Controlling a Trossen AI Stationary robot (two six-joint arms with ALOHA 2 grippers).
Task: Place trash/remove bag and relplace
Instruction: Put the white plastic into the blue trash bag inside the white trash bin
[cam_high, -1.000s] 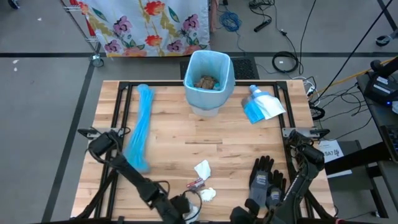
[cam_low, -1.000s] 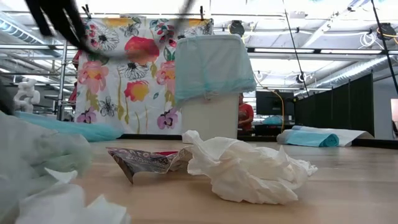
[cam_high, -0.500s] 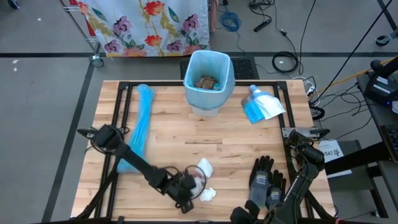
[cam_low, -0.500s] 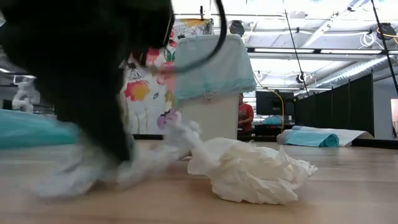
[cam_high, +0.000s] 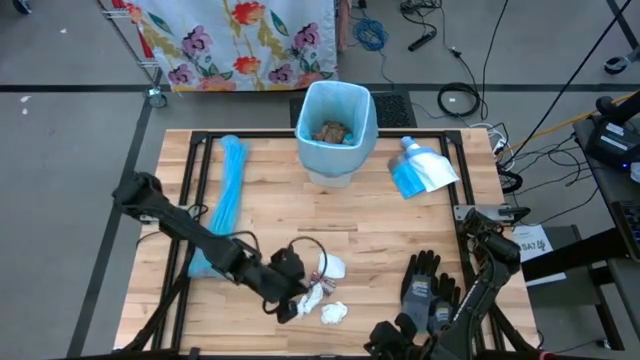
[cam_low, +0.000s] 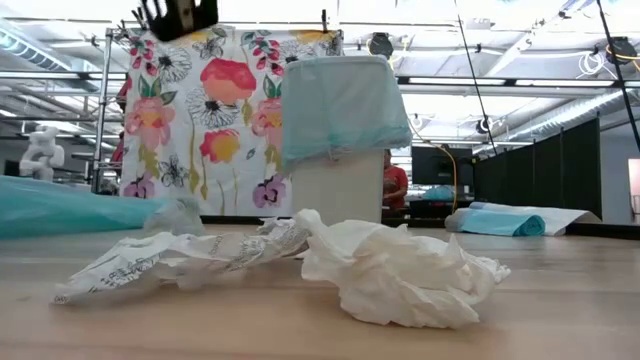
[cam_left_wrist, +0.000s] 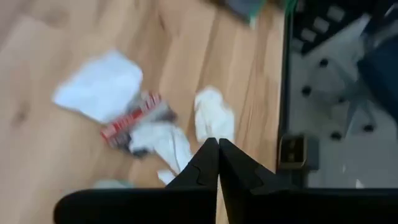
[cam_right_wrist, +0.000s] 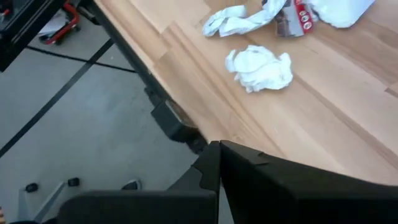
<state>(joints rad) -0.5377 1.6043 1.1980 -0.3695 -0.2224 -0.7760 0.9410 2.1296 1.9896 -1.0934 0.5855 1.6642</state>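
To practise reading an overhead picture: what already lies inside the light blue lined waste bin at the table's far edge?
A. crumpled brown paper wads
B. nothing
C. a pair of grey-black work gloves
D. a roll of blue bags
A: the high view shows crumpled brown paper wads inside the light blue lined waste bin.

Most of the trash lies loose on the wooden table well in front of the blue-lined bin (cam_high: 335, 120): a flat white tissue (cam_high: 329, 267), a crumpled white tissue wad (cam_high: 333, 313) nearer the table's front edge, and between them a twisted red-and-grey wrapper (cam_high: 312, 295). Crumpled brown paper wads (cam_high: 332, 131) sit inside the bin.
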